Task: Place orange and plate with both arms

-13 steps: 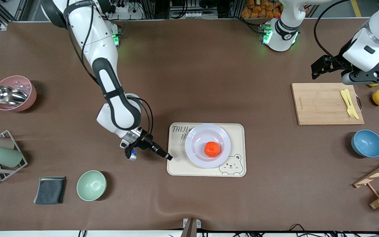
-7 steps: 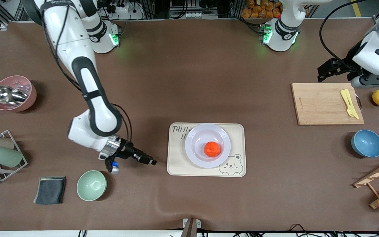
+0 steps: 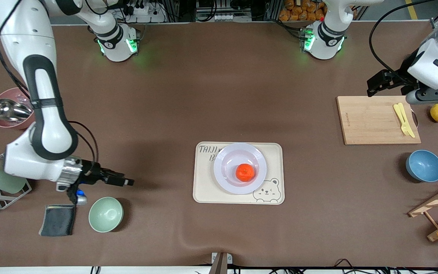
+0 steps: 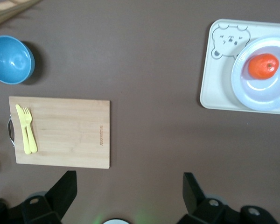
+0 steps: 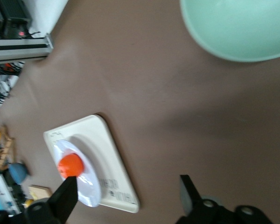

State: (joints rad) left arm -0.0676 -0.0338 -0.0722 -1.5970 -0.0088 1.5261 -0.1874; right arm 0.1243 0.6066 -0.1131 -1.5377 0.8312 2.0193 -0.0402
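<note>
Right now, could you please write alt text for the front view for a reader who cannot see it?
An orange sits on a white plate on a cream bear tray at the table's middle. The open right gripper hangs above a mint-green bowl; the open left gripper hangs near a wooden cutting board.

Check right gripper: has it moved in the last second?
Yes. The right gripper has drawn away from the tray toward the right arm's end of the table; it is now open, above the mint bowl.
</note>
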